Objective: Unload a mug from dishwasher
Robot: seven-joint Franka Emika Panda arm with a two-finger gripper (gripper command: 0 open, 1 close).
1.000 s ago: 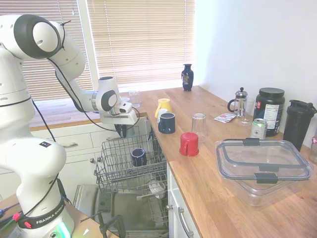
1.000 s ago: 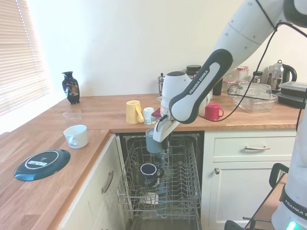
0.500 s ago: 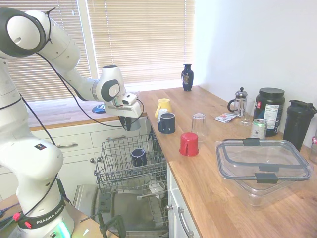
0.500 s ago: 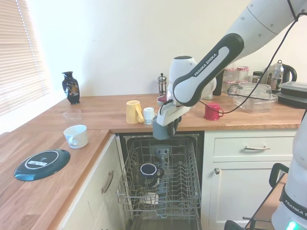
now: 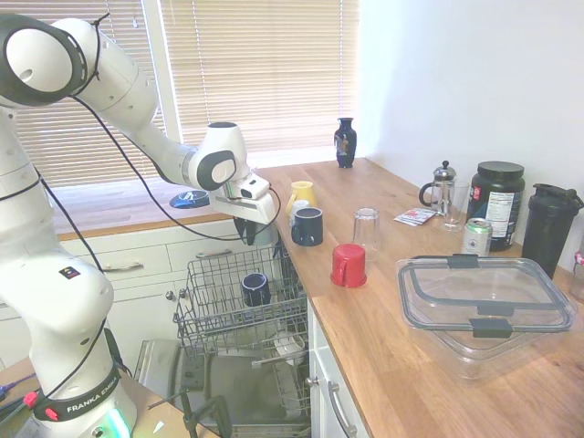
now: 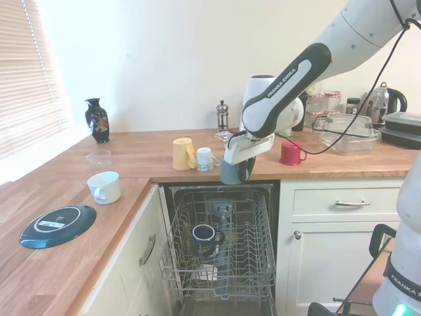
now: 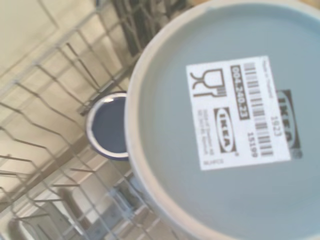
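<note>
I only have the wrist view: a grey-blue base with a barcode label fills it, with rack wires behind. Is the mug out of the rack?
Observer: Yes. The gripper is shut on the mug, which hangs above the upper rack of the dishwasher, about level with the counter edge and touching no wires.
Operator: What is the dark round thing beside it in my picture?
Observer: A navy mug sitting in the rack below, well apart from the held one.
Operator: Is there counter nearby to set it on?
Observer: In the second exterior view, the counter has bare wood along its front edge, past the red cup.
</note>
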